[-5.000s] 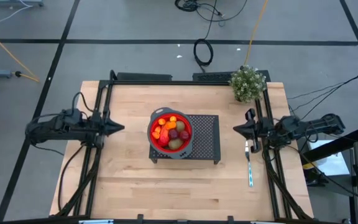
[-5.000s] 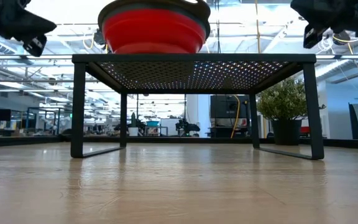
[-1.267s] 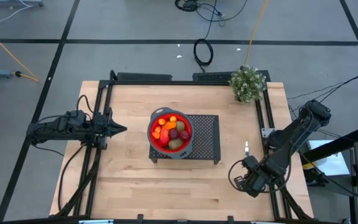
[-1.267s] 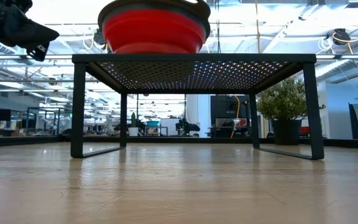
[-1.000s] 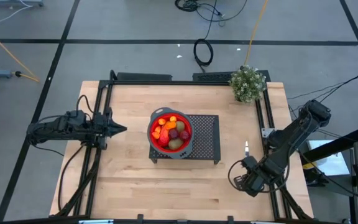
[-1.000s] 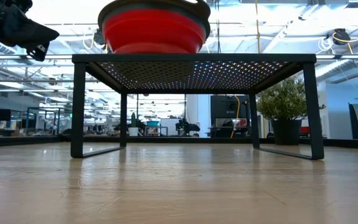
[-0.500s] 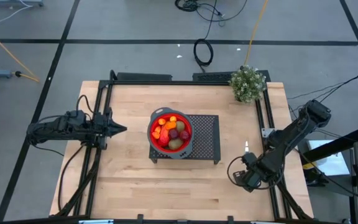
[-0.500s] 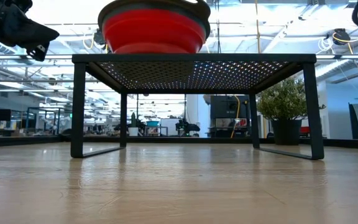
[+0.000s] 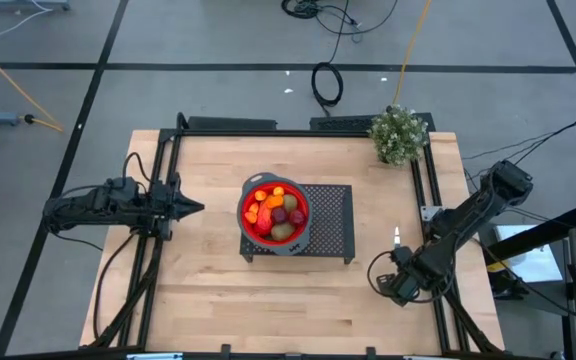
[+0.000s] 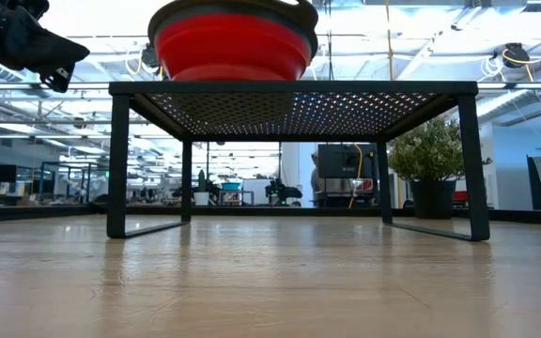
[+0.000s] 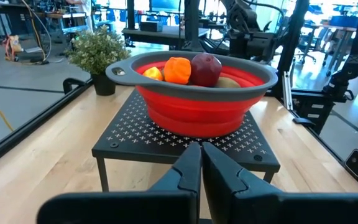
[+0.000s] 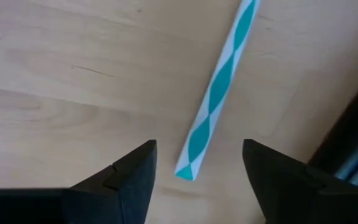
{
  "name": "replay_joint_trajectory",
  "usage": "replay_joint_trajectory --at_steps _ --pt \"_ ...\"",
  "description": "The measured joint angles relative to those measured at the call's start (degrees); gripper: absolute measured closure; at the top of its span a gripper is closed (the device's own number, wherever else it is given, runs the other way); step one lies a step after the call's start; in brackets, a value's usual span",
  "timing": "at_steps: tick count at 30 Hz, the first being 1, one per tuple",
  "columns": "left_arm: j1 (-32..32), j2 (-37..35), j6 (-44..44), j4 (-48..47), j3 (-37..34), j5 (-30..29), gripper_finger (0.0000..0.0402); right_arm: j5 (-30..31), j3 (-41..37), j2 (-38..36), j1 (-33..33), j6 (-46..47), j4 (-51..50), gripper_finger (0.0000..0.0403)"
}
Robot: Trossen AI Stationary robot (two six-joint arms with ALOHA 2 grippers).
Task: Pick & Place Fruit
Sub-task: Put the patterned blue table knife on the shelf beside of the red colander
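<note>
We saw the small toy fruit (image 9: 274, 212) piled in the red collapsible bowl (image 9: 247, 226) atop the black perforated metal stand (image 9: 330, 222) at mid tabletop (image 9: 208, 290). Our right tool (image 12: 194, 168) hung fingers parted over the teal-and-white patterned utensil handle (image 12: 217, 90), gripping nothing. Our left tool (image 11: 201, 163) waited pinched shut and empty, facing the bowl from the tabletop's left.

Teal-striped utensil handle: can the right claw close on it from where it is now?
Probably yes. The right claw is open right above the handle, its end lying between the fingers on bare table, nothing blocking.
</note>
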Motion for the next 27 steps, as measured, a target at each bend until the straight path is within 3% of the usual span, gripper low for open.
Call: replay_joint_trajectory --at_steps 11,27 --pt "0.02 0.0 -0.27 0.0 0.0 -0.02 0.0386 -0.39 -7.62 -0.22 0.0 0.54 13.49 0.0187" --pt "0.0 0.0 -0.66 0.0 0.0 -0.04 0.0382 -0.42 -8.32 -0.11 0.0 2.2 13.45 0.0232"
